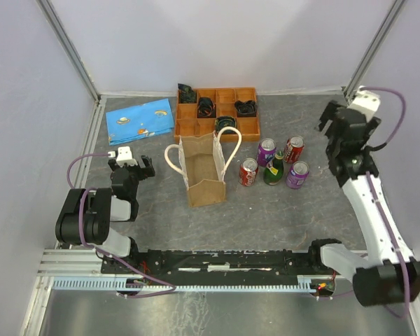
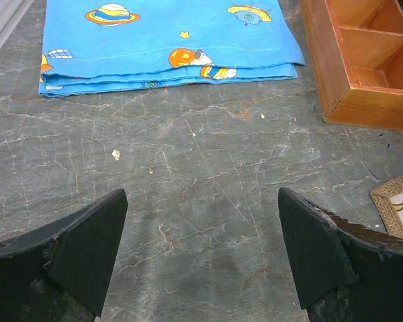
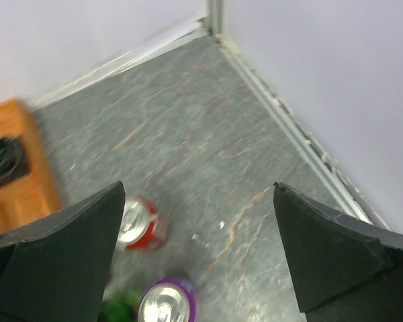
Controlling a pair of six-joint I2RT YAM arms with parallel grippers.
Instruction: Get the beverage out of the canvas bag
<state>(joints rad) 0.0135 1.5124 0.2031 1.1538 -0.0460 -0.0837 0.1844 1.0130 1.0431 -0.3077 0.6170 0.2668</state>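
The tan canvas bag stands upright and open-mouthed mid-table, its cream rope handles spread to both sides. I see only tan fabric inside it in the top view. One bag corner shows at the right edge of the left wrist view. A red can, a green bottle, two purple cans and another red can stand to the right of the bag. My left gripper is open and empty, low over the table left of the bag. My right gripper is open and empty, raised over the far right, with a red can and a purple can below it.
An orange-brown wooden compartment tray with black items sits behind the bag. A folded blue patterned cloth lies at the far left. White walls and metal rails close in the table on the far, left and right sides.
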